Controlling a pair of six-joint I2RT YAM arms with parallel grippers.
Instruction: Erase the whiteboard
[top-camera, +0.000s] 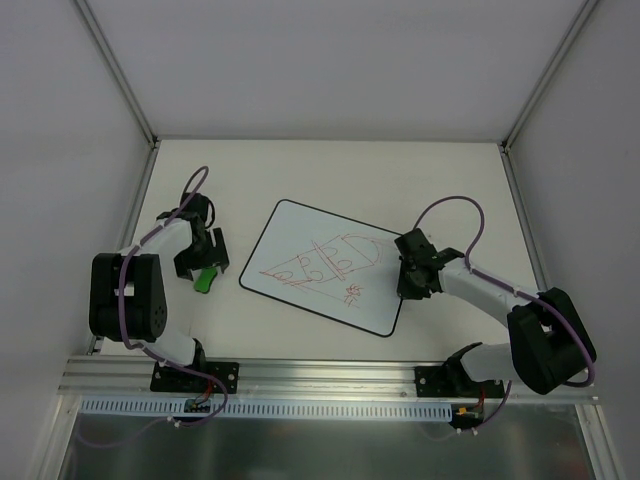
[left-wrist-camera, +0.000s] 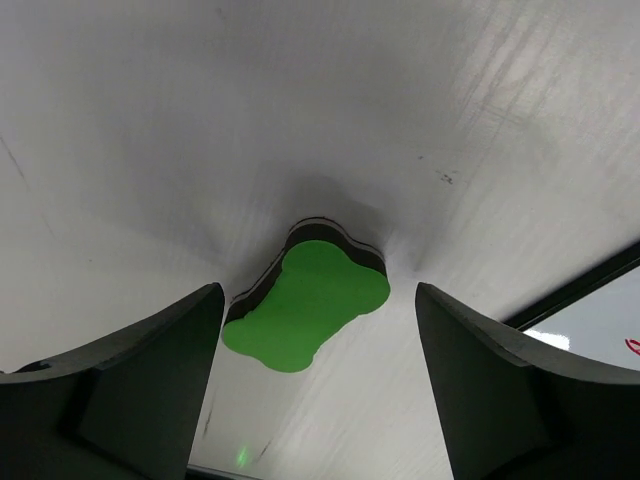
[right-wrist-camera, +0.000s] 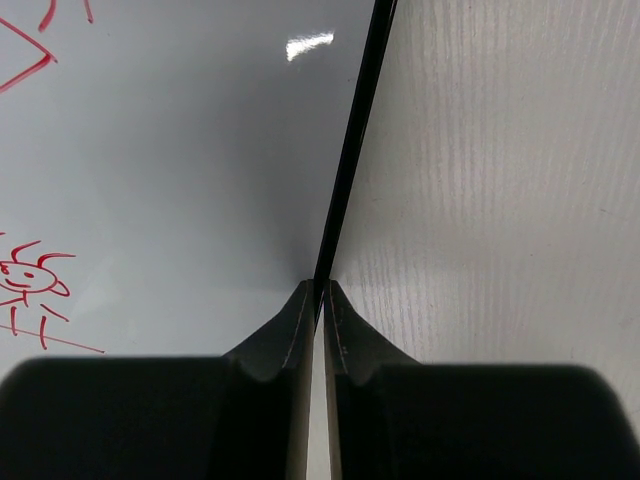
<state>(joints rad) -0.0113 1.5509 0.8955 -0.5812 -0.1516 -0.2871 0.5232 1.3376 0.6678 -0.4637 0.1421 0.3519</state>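
The whiteboard (top-camera: 290, 245) lies tilted at the table's middle, with red scribbles (top-camera: 335, 262) on it. My right gripper (top-camera: 408, 287) is at its right edge, jaws shut on the black border (right-wrist-camera: 352, 150). The board's white face (right-wrist-camera: 180, 150) with red marks (right-wrist-camera: 30, 280) is left of the right gripper (right-wrist-camera: 322, 292). The green eraser (top-camera: 205, 279) lies on the table left of the board. My left gripper (top-camera: 203, 265) is above it, open and empty. In the left wrist view the eraser (left-wrist-camera: 310, 305) lies between the spread fingers of the left gripper (left-wrist-camera: 318, 330), apart from both.
White walls and metal frame posts (top-camera: 120, 70) enclose the table on three sides. A corner of the whiteboard (left-wrist-camera: 600, 320) shows at the right of the left wrist view. The metal rail (top-camera: 320, 375) with the arm bases runs along the near edge.
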